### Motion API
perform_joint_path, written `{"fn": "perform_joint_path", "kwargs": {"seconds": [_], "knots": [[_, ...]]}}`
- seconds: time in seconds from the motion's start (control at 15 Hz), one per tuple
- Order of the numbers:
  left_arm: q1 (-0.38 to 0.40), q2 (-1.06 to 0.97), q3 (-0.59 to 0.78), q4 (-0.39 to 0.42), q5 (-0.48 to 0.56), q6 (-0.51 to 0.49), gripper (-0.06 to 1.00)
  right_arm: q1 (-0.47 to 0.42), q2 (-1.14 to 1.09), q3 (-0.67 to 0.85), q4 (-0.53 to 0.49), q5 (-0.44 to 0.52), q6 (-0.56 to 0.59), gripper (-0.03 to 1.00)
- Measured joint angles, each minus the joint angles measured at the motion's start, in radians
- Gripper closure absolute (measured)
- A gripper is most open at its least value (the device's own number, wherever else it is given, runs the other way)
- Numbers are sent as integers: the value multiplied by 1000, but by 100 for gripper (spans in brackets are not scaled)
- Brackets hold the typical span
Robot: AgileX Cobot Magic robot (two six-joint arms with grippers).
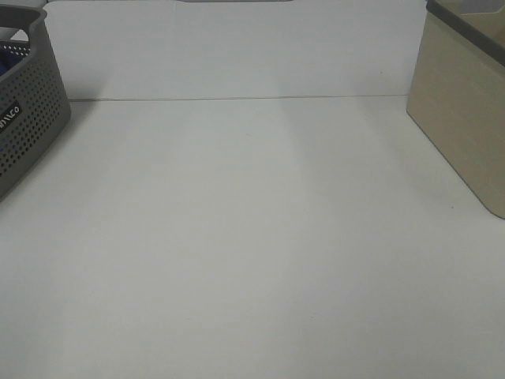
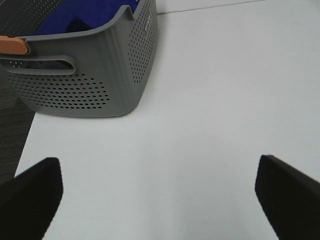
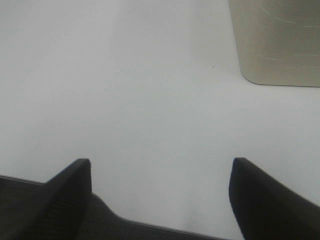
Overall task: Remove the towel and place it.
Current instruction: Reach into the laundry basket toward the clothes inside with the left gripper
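Observation:
The deep blue towel [image 2: 80, 20] lies bunched inside a grey perforated basket [image 2: 90, 85]; in the high view only a sliver of blue [image 1: 11, 61] shows inside that basket [image 1: 28, 118] at the far left. My left gripper [image 2: 159, 197] hangs over the white table short of the basket, fingers wide apart and open with nothing between them. Over bare table near its front edge, my right gripper [image 3: 161, 192] is open and empty too. Neither arm appears in the high view.
A beige box [image 1: 465, 103] stands at the right of the table, its corner [image 3: 280, 45] in the right wrist view. An orange clip-like piece [image 2: 12, 45] sits on the basket's rim. The white table [image 1: 252, 237] stretches between basket and box.

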Motion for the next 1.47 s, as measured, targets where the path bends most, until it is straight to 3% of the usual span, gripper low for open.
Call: {"fn": "perform_joint_path", "kwargs": {"seconds": [0.33, 0.47, 0.87, 0.93, 1.0, 1.27, 1.47], "knots": [[0, 28, -26, 0, 21, 1, -5, 0, 0, 0, 0, 0, 0, 22], [0, 108, -108, 20, 66, 44, -5, 0, 0, 0, 0, 0, 0, 22], [0, 596, -478, 121, 135, 407, -5, 0, 0, 0, 0, 0, 0, 22], [0, 773, -630, 150, 135, 562, -5, 0, 0, 0, 0, 0, 0, 22], [0, 863, -711, 173, 135, 639, -5, 0, 0, 0, 0, 0, 0, 22], [0, 1158, -954, 312, 135, 784, -5, 0, 0, 0, 0, 0, 0, 22], [0, 1367, -1062, 447, 134, 813, -5, 0, 0, 0, 0, 0, 0, 22]]}}
